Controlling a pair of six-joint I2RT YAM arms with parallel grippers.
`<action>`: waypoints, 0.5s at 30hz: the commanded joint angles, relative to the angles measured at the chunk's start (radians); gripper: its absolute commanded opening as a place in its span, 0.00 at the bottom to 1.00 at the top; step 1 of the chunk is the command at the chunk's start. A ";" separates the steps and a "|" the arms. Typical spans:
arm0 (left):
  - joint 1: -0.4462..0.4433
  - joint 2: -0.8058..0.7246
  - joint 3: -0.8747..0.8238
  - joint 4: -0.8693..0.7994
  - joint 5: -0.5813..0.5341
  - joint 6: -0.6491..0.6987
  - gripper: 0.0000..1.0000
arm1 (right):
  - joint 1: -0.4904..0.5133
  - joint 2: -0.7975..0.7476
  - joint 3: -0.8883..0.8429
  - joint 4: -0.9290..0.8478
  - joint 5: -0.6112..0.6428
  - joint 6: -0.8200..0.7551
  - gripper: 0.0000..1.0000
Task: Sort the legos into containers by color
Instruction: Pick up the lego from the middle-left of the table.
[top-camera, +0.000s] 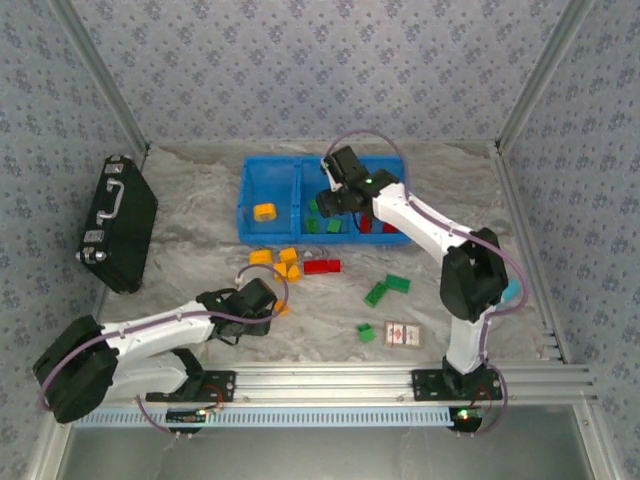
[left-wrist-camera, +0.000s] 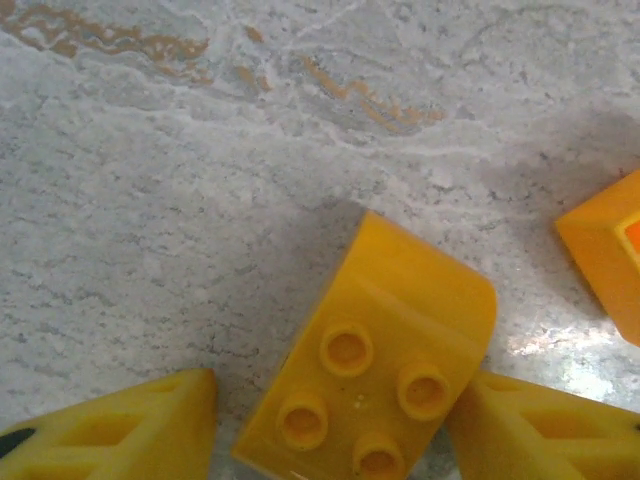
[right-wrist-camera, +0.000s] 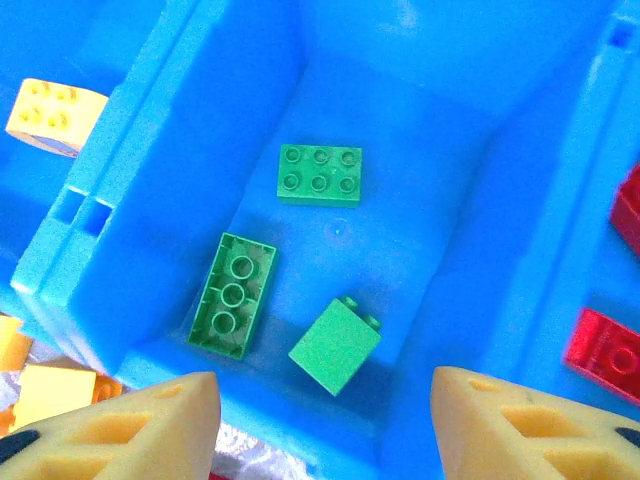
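Orange-yellow lego (left-wrist-camera: 370, 370) is found on the desk (left-wrist-camera: 200, 200) directly between the part-open fingers (left-wrist-camera: 120, 430) of the left end effector (left-wrist-camera: 335, 400), not yet gripped, with the blue bin (top-camera: 270, 160) straight beyond on the far side.

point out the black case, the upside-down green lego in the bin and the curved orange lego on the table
black case (top-camera: 118, 222), top external view, middle of its lid
upside-down green lego (right-wrist-camera: 232, 295), right wrist view, its hollow underside
curved orange lego (left-wrist-camera: 375, 375), left wrist view, its studded top
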 joint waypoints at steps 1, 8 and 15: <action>-0.002 0.056 -0.004 0.064 -0.009 0.012 0.56 | -0.005 -0.052 -0.039 -0.036 0.029 -0.019 0.59; -0.002 0.092 0.005 0.060 0.008 -0.002 0.43 | 0.000 -0.216 -0.247 -0.022 0.104 0.027 0.59; 0.000 0.097 0.070 0.013 -0.002 0.025 0.33 | -0.007 -0.444 -0.548 -0.069 0.110 0.138 0.60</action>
